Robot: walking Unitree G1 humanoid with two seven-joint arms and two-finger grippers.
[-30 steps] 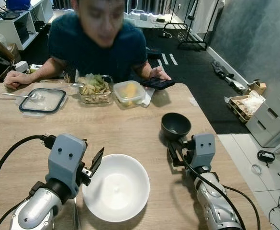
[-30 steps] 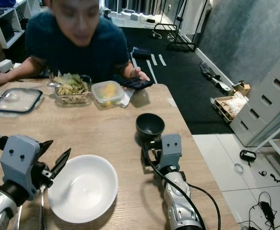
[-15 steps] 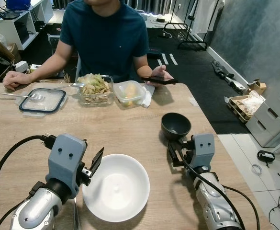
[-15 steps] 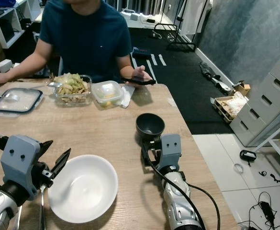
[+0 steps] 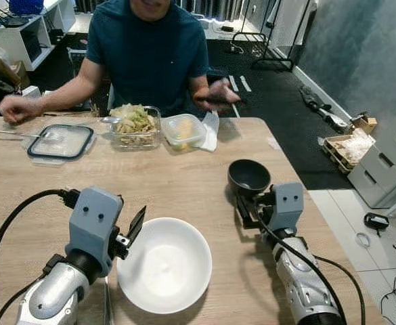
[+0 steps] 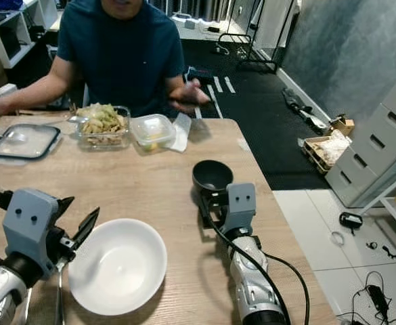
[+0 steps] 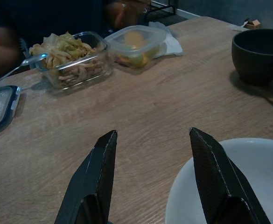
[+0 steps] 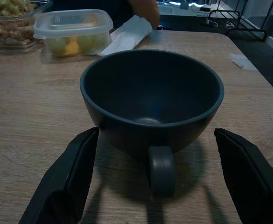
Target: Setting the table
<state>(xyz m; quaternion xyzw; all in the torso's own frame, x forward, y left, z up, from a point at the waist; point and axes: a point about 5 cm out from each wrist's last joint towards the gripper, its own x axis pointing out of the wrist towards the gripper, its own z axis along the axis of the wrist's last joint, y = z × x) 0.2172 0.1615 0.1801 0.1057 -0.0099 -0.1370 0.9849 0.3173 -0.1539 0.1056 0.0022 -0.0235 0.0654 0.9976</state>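
A lived-in room that serves as both dining spot and work space. A person [image 5: 150,47] sits eating at a wooden surface [image 5: 184,176] with food boxes [image 5: 135,126] and a napkin [image 5: 209,132]. Behind are white shelves [image 5: 28,30], a dark carpet [image 5: 265,101], a metal rack [image 5: 272,34], grey drawers [image 5: 387,162] and cables [image 5: 394,298] on a tiled floor [image 5: 350,217].

**Right arm creeps up to the cup as the diner sits back**

The right gripper [image 5: 247,204] has edged forward and now sits just short of the dark cup [image 5: 248,177]. Across the tabletop [image 5: 184,176] the person has straightened up, hand with phone [image 5: 214,93] lifted off the surface, other hand [image 5: 18,108] blurred in motion.
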